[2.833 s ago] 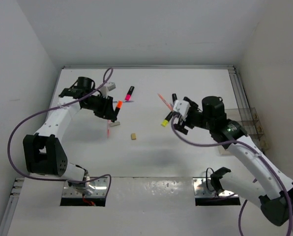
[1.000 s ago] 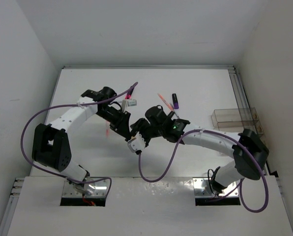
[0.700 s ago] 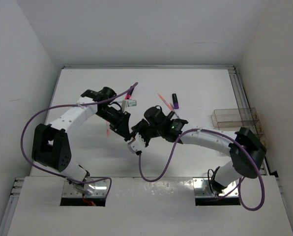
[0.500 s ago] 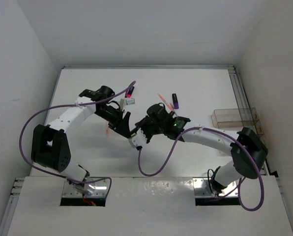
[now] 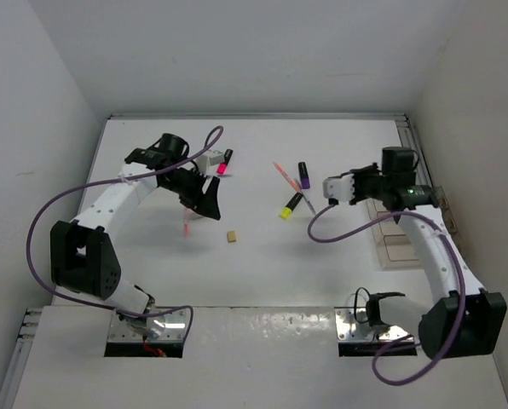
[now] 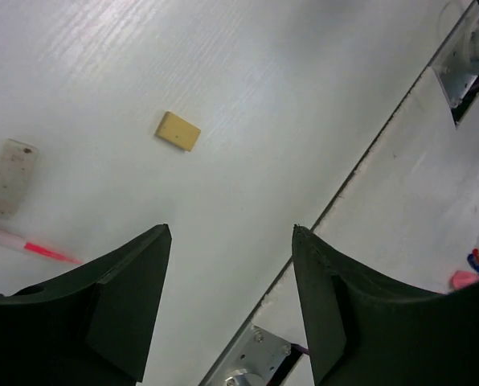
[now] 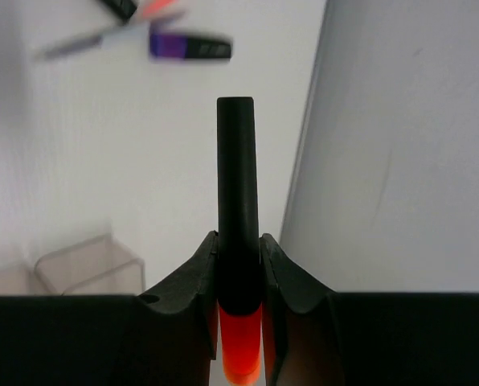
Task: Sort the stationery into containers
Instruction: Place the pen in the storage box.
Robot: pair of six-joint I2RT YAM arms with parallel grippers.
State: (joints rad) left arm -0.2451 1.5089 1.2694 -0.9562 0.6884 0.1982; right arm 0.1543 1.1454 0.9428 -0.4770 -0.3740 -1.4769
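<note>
My right gripper point(image 7: 238, 241) is shut on a black highlighter with an orange end point(image 7: 237, 201), which stands up between the fingers. In the top view it hangs at the right point(image 5: 346, 184), left of the clear containers point(image 5: 405, 256). My left gripper point(image 6: 231, 229) is open and holds nothing. It hovers at the left point(image 5: 207, 204) above a tan eraser point(image 6: 178, 130), a grey eraser point(image 6: 9, 177) and a red pen point(image 6: 30, 245). On the table lie a pink highlighter point(image 5: 224, 164), a purple highlighter point(image 5: 303, 175), a yellow highlighter point(image 5: 290, 205) and a pink pen point(image 5: 281, 173).
A second clear container point(image 5: 429, 204) stands by the right wall. The tan eraser point(image 5: 232, 236) lies mid-table between the arms. Purple cables loop off both arms. Walls close in the table on the left, back and right.
The grippers were together at mid-table. The left one has opened and drawn back a little. The right arm has swung far right with the orange highlighter in its grip.
</note>
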